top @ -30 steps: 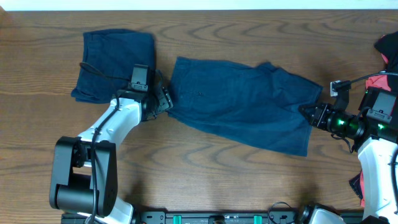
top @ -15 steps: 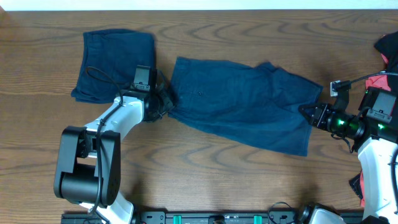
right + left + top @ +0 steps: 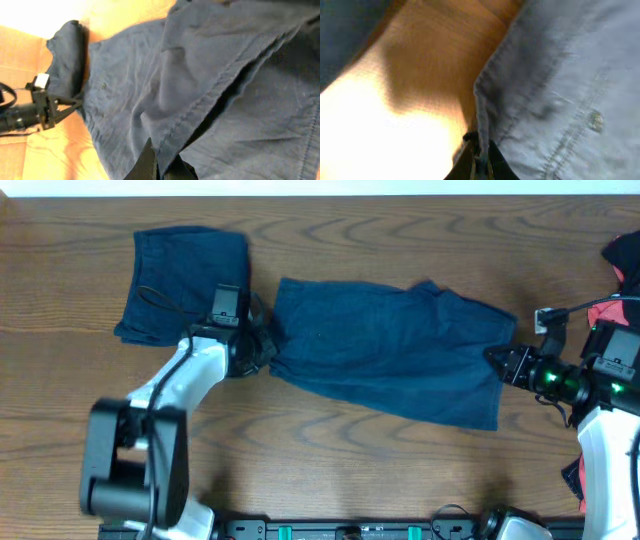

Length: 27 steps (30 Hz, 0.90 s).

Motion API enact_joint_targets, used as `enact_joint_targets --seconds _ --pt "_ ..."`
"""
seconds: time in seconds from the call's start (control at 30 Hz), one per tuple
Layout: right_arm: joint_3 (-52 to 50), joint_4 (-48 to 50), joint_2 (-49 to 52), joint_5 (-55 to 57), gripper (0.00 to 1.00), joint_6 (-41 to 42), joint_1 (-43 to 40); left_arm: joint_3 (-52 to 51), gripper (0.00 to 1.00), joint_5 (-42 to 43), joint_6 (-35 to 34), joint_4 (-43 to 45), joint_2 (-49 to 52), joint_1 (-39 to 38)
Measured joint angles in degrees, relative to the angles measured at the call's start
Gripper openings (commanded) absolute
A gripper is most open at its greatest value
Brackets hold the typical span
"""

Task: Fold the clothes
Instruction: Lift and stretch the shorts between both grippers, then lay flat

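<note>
Tabletop point(image 3: 330, 470); left pincer point(image 3: 272, 346), right pincer point(image 3: 491, 357) seemingly clamping shorts point(image 3: 390, 345)

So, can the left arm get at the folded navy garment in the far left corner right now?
Probably yes for reach: the folded navy garment lies right beside the arm, nothing between. But the left gripper is shut on the spread shorts at their edge.

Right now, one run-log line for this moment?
left gripper: shut on shorts, left edge | right gripper: shut on shorts, right edge | shorts: spread out, not yet folded
</note>
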Motion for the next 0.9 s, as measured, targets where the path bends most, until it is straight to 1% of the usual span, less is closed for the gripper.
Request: enact_joint_targets --seconds 0.3,0.47,0.57,0.67,0.77,0.9 --pt "12.26 -11.47 -7.63 1.14 0.01 0.92 0.00 -0.22 0.06 -0.22 5.99 -9.68 -25.51 0.00" --pt "18.49 -13.27 -8.20 3.78 0.01 2.21 0.00 -0.22 0.06 -0.63 7.54 -11.32 -33.97 0.00" --pt "19.10 -12.15 -7.82 6.54 0.01 3.50 0.00 -0.22 0.06 -1.95 7.78 -10.12 -35.41 0.00" --pt "19.15 -7.48 -5.29 7.98 0.01 4.83 0.02 -0.28 0.06 -2.36 7.93 -4.81 -34.40 -0.07" --pt "19.19 -2.14 -1.42 8.20 0.01 6.29 0.02 -0.26 0.06 -2.19 7.93 0.72 -31.78 -0.22" --pt "19.17 3.61 4.35 7.45 0.01 7.78 0.04 0.61 0.06 -1.44 7.91 2.43 -26.10 -0.39"
